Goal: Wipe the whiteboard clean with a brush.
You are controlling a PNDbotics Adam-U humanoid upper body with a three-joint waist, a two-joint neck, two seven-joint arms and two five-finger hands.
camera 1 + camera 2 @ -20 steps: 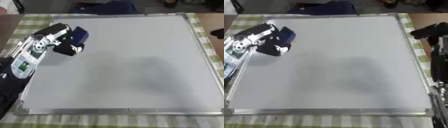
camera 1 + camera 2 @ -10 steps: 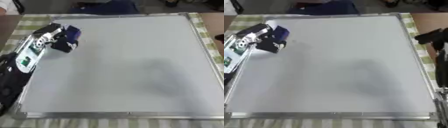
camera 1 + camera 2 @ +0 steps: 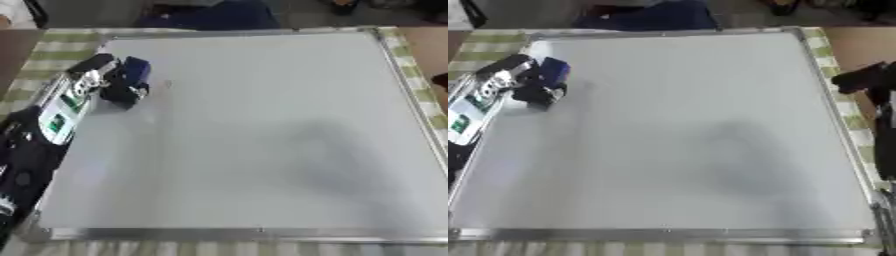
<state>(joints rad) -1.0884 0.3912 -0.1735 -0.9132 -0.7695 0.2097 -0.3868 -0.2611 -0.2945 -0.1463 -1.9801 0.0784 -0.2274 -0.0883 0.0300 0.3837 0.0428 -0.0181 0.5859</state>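
The whiteboard [image 3: 262, 130] lies flat on a green-and-white checked cloth [image 3: 52, 50], its metal frame running along all four sides, and its grey surface reads clean apart from a soft shadow near the middle right. The left hand [image 3: 101, 80] comes in from the left edge and sits over the board's upper left area, fingers curled around a blue brush [image 3: 133, 72] that rests against the board surface close to the left frame. The left forearm, white with green markings, lies along the board's left edge. The right hand [image 3: 866, 79] shows mostly in the right eye view, as a dark shape beyond the board's right frame, well apart from the brush; whether its fingers are spread or closed cannot be told.
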